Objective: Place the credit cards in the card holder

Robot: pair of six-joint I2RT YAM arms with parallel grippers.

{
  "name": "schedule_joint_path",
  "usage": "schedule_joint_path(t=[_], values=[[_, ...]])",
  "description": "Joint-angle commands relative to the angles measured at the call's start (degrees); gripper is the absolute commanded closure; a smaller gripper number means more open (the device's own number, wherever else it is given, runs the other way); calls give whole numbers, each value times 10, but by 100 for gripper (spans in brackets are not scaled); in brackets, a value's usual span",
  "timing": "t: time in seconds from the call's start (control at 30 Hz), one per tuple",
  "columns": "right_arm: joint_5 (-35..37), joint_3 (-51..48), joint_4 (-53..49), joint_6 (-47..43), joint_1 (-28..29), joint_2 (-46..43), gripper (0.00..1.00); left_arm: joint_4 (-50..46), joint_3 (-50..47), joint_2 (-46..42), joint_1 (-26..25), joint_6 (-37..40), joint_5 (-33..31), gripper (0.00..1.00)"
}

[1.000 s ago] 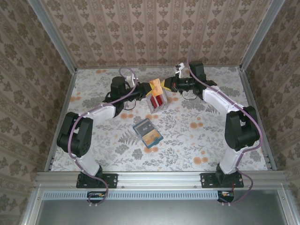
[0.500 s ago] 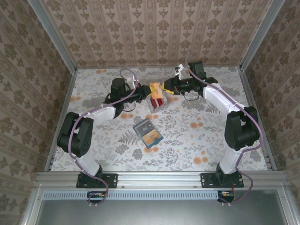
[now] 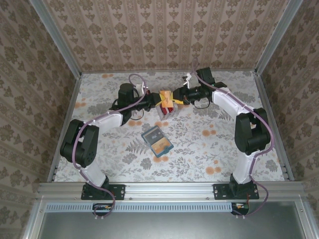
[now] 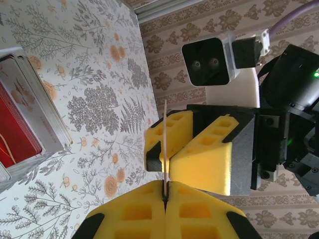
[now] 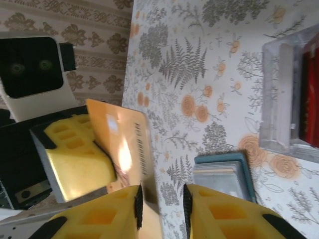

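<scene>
**Credit card: mid-air hand-over between the two arms**

**Location.** The credit card (image 5: 123, 144) is held above the bench (image 3: 224, 149) at its far middle. It sits over a clear case (image 3: 167, 111) stocked with more red cards (image 5: 311, 94). The card holder (image 3: 157, 141) lies open on the bench nearer the arm bases, well apart from both grippers.

**Fingers.**
- Left gripper (image 4: 165, 198): the fingers are pressed together on one long edge of the card, which shows edge-on as a thin line in the left wrist view.
- Right gripper (image 5: 162, 200): the fingers are spread with a gap between them. The card's free long edge reaches into that gap, close by one finger, and no pinch is seen.

**Step, as judged.** One card is being passed from the left arm to the right, and the receiving grip is not yet made.

**Next move, as judged.**
- The right fingers need to close squarely on the free edge before the left fingers let go.
- The card then has to travel to the holder.
- Its leading short edge must line up with a pocket mouth so it can slide in flat.

**Orientation.**
- Card: the long axis runs from far to near, roughly crosswise to the line between the grippers. The free long edge faces the right gripper, and one printed face is turned toward the right wrist camera.
- Holder: the long axis lies diagonally, far-left to near-right, with the blue half farther away and the orange half nearer.
</scene>
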Motion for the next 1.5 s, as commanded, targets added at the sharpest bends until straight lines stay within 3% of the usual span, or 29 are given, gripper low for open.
schedule_joint_path(t=[0.0, 0.07, 0.17, 0.27, 0.37, 0.43, 0.67, 0.8, 1.1, 1.47], values=[[-42, 15, 7, -1, 6, 4, 73, 3, 12, -13, -3, 20, 17, 100], [-51, 11, 16, 4, 6, 1, 77, 2, 14, -12, -4, 21, 17, 100], [-50, 6, 15, 2, 6, -4, 92, -1, 14, -9, -4, 22, 14, 100], [-35, 1, -4, -11, 6, -12, 97, -30, 15, -9, -3, 41, 5, 99], [-4, -19, -25, -26, 6, -29, 99, -128, 25, -15, 0, 107, -26, 85], [30, -38, -51, -47, 10, -44, 99, -213, 34, -17, 0, 167, -57, 82], [144, -167, -68, -85, 29, -107, 99, -382, 28, -12, -3, 316, -163, 82], [176, -225, -53, -82, 35, -130, 99, -438, 38, 6, -43, 371, -209, 83], [194, -255, -37, -74, 37, -138, 99, -563, 119, 61, -136, 455, -373, 84], [190, -255, -32, -72, 36, -139, 99, -600, 169, 149, -145, 484, -428, 89]])
